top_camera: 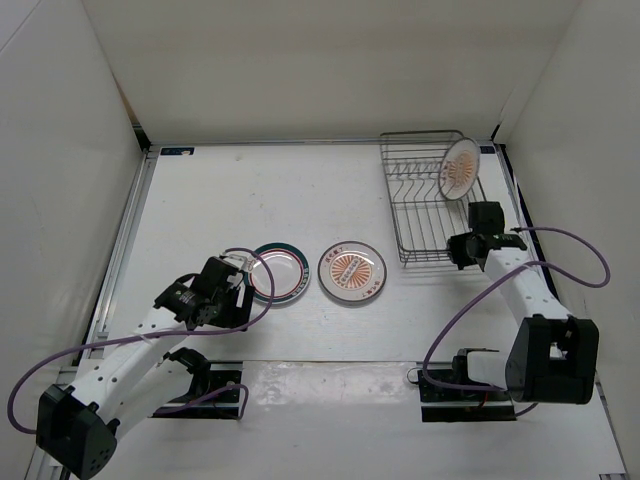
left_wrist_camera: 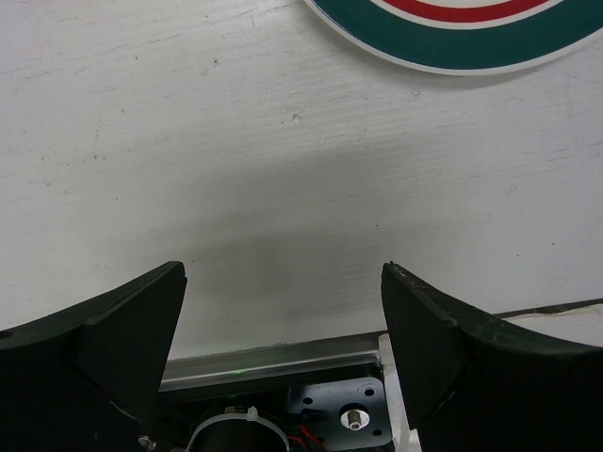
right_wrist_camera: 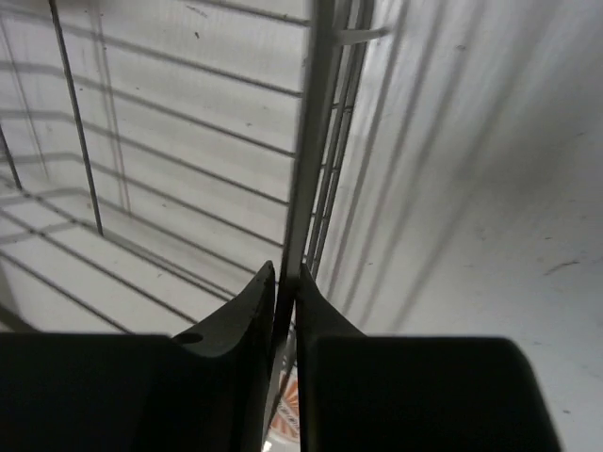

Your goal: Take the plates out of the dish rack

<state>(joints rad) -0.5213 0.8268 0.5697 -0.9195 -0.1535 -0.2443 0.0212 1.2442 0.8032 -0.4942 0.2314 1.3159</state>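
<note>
Two plates lie flat on the tabletop (top_camera: 250, 200) in the overhead view: the teal-ringed plate (top_camera: 277, 271) and, near its right side but apart from it, the flat sunburst plate (top_camera: 352, 270). The standing sunburst plate (top_camera: 460, 168) leans upright in the far right part of the dish rack (top_camera: 420, 215). The left pincer (top_camera: 243, 288) sits at the teal-ringed plate's left edge. The right pincer (top_camera: 460, 250) is at the rack's near right corner.

Left wrist view: the left pincer (left_wrist_camera: 283, 311) stands wide with nothing between its fingers (left_wrist_camera: 122, 348), over bare tabletop (left_wrist_camera: 283, 169). The teal-ringed plate (left_wrist_camera: 462, 42) shows at the top edge.

Right wrist view: the right pincer (right_wrist_camera: 285, 282) is narrow, nipped onto a rim wire of the dish rack (right_wrist_camera: 316, 141).
</note>
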